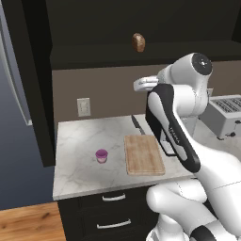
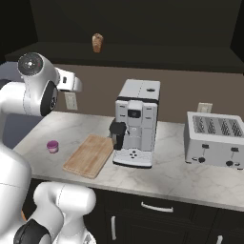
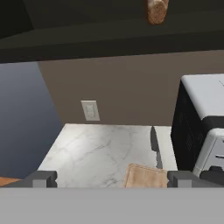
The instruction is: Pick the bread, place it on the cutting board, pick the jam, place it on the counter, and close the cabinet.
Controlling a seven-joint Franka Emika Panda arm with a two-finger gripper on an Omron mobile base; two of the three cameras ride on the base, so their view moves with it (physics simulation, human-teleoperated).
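The bread (image 1: 138,42) (image 2: 97,42), a small brown loaf, rests on the shelf of the open dark cabinet (image 1: 141,57), and it appears at the top of the hand view (image 3: 156,11). My gripper (image 3: 112,178) is open and empty, raised above the counter (image 1: 80,141) and well below the bread. The light wooden cutting board (image 1: 143,154) (image 2: 90,155) (image 3: 146,176) lies bare under the gripper. The small purple jam (image 1: 101,155) (image 2: 52,146) stands on the counter left of the board.
A coffee machine (image 2: 136,121) (image 3: 201,127) stands just right of the board, with a toaster (image 2: 214,138) further right. A knife (image 1: 138,124) (image 3: 154,142) lies behind the board. A wall outlet (image 1: 84,107) is on the backsplash. A dark tall panel (image 1: 33,80) bounds the counter's left end.
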